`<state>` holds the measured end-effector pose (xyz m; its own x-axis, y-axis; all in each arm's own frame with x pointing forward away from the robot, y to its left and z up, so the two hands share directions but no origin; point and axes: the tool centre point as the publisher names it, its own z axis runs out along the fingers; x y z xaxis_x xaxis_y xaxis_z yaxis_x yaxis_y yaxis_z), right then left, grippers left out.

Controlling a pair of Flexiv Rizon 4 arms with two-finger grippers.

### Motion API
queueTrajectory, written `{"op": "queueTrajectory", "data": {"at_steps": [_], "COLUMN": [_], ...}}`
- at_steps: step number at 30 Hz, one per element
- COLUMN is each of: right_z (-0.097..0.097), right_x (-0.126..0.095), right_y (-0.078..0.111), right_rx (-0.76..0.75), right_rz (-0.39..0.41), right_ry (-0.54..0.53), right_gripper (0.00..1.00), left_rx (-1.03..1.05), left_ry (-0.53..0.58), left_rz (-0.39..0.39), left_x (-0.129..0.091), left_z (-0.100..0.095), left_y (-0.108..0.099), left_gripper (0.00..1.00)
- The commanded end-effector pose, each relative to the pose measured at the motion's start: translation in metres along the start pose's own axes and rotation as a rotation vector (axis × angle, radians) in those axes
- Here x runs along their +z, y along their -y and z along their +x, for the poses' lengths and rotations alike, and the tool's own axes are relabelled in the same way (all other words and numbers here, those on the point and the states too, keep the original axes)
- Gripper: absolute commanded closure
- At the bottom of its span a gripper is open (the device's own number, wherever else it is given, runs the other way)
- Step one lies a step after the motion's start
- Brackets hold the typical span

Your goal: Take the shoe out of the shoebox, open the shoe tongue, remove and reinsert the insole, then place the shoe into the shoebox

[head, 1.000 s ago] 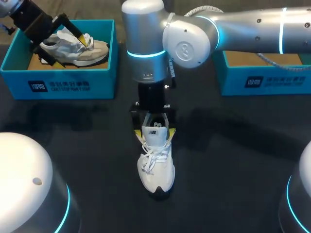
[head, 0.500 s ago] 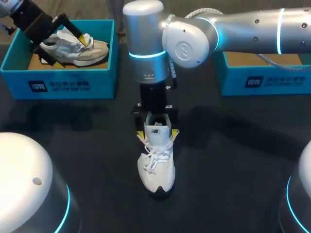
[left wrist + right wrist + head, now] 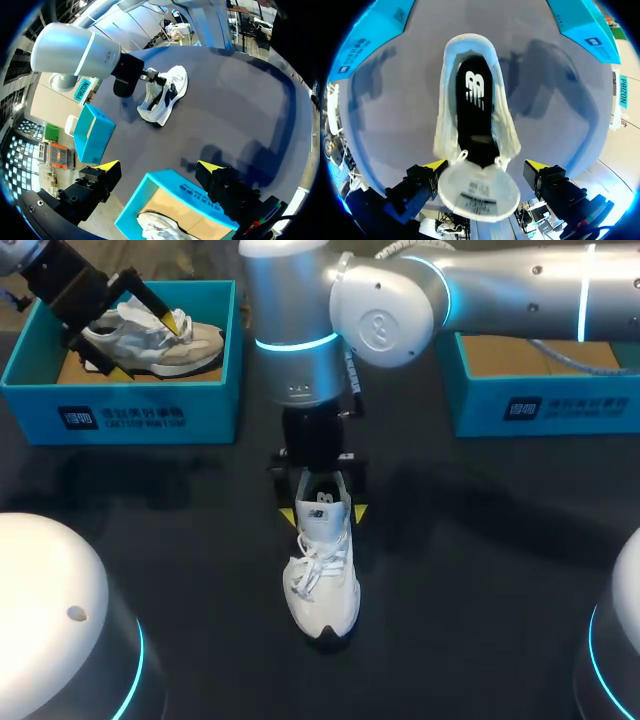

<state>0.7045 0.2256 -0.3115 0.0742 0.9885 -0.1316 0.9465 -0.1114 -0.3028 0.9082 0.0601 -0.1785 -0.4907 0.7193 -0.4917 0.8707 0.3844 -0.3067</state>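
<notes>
Shoe (image 3: pixel 322 585) stands on the table, heel hidden under right gripper (image 3: pixel 322 513).

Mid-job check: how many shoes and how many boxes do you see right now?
Shoes: 2 (loose shoe, boxed shoe)
Boxes: 2 (left box, right box)
Total: 4

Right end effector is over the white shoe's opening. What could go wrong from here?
The tongue lies back between the open fingers of the right end effector, unheld; it may flop over the insole. The shoe stands free on the table, so a push could tip or slide it.
</notes>
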Motion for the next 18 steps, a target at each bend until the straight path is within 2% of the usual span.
{"op": "queueTrajectory", "data": {"at_steps": [1, 9, 16, 17, 18], "right_z": [0.000, 0.002, 0.000, -0.001, 0.000], "right_x": [-0.008, -0.015, -0.007, -0.006, -0.005], "right_y": [0.013, 0.046, 0.067, 0.068, 0.070], "right_rx": [-0.001, -0.012, -0.006, -0.005, -0.005], "right_rz": [-0.015, -0.002, 0.014, 0.013, 0.013], "right_ry": [0.008, 0.021, 0.006, 0.006, 0.006], "right_gripper": [0.00, 0.00, 0.00, 0.20, 0.52], "left_rx": [0.000, 0.000, 0.000, 0.000, 0.000], "left_ry": [-0.004, -0.004, -0.004, -0.004, -0.004], "left_rz": [-0.001, -0.001, -0.001, -0.001, -0.001], "left_x": [-0.001, -0.001, -0.001, -0.001, -0.001], "left_z": [0.000, 0.000, 0.000, 0.000, 0.000], "left_y": [0.000, 0.000, 0.000, 0.000, 0.000], "left_gripper": [0.00, 0.00, 0.00, 0.00, 0.00]}}
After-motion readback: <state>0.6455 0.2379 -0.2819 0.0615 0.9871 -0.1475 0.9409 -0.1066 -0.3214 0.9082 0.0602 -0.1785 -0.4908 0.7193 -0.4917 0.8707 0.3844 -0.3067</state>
